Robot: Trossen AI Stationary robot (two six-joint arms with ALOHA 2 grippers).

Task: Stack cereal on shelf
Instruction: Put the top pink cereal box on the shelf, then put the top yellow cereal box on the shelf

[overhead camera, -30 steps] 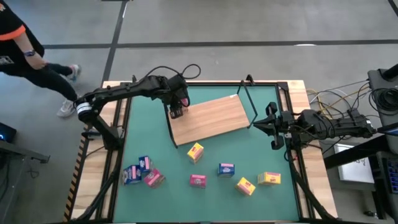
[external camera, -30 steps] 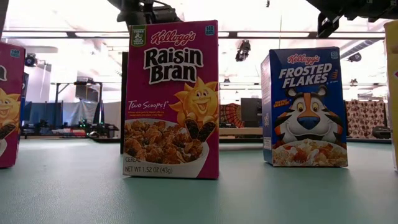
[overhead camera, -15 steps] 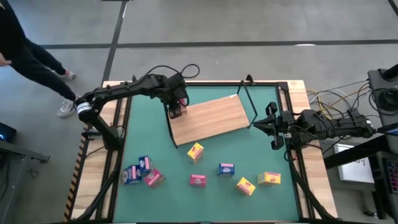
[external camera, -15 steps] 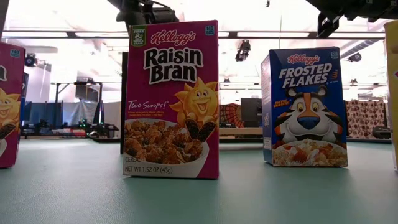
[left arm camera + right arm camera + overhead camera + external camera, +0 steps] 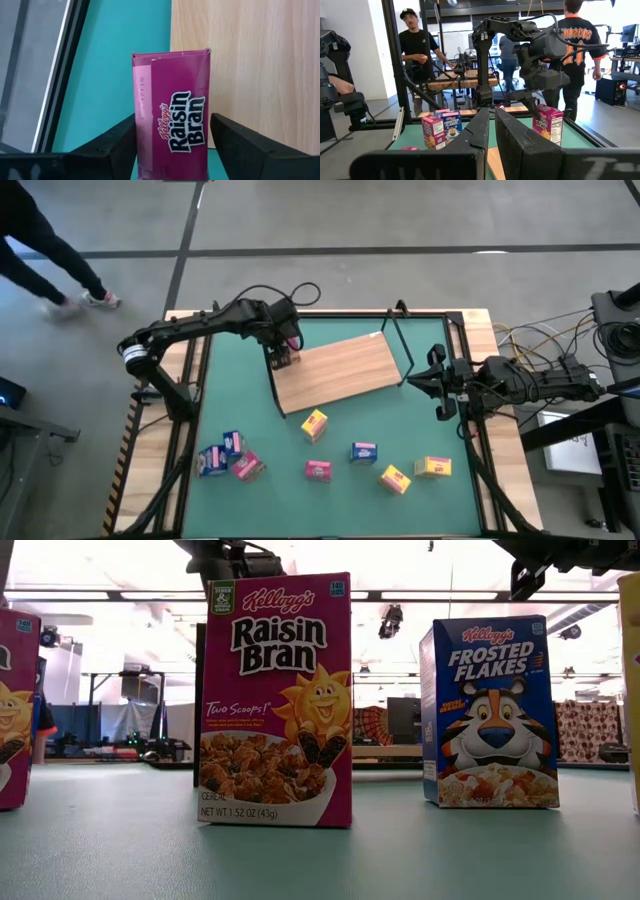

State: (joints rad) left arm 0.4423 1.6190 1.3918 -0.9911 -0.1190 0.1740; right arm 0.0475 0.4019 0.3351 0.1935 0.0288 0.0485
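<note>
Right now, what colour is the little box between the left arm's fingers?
Pink-magenta, a Raisin Bran box, between the left gripper fingers; clearest in the left wrist view.

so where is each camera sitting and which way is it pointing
High: overhead, straight down on the shelf, both arms.
Low: table height, level past a blue box; arms overhead.
Left wrist: on the left gripper, facing the pink Raisin Bran box.
Right wrist: on the right gripper, facing the left arm.
Wrist views share that box.

The left arm reaches across the table's far left, its left gripper pointing down with fingers parted. The right arm waits at the right edge, its right gripper closed.
</note>
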